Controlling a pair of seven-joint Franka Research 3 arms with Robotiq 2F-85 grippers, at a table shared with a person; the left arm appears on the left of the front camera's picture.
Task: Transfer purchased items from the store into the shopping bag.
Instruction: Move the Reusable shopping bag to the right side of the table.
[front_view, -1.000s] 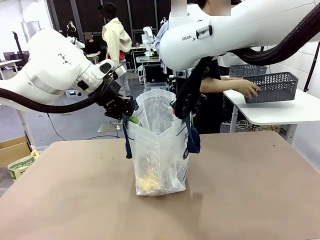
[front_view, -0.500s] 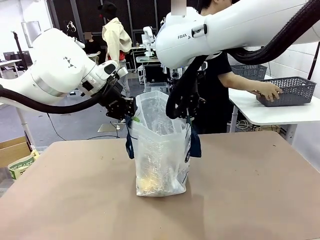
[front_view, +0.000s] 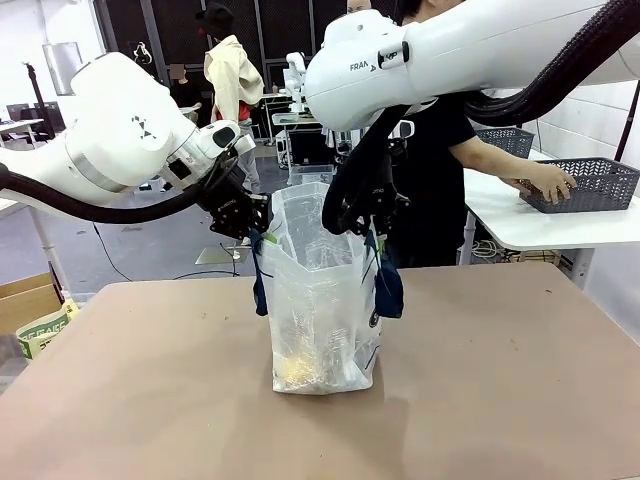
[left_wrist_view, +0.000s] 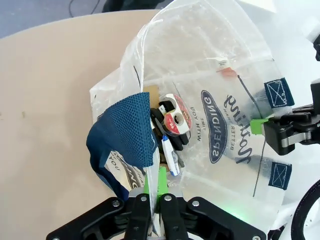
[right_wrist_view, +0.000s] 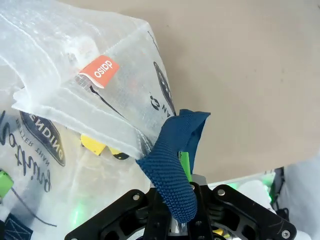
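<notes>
**Both grippers hold the bag's mouth apart**

Brown tabletop carries the clear plastic bag, which stands upright at its middle. The left gripper is pressed together on the bag's near rim beside a navy strap. The right gripper pinches the opposite rim and its strap, which hides the fingertips.

Through the creased plastic the contents are hard to make out: a red-and-white roll, a white and blue pen-like stick and yellow pieces. The rest is a blur.

The navy oval logo reads "SPENDING" with "WITH YOU" beside it. A script word next to it is too crumpled to read. An orange tag says "daiso".

The dark lattice basket sits on a white side table, well apart from the bag and cut off by the picture's edge. A person's hand rests on its rim, and its inside is hidden.
</notes>
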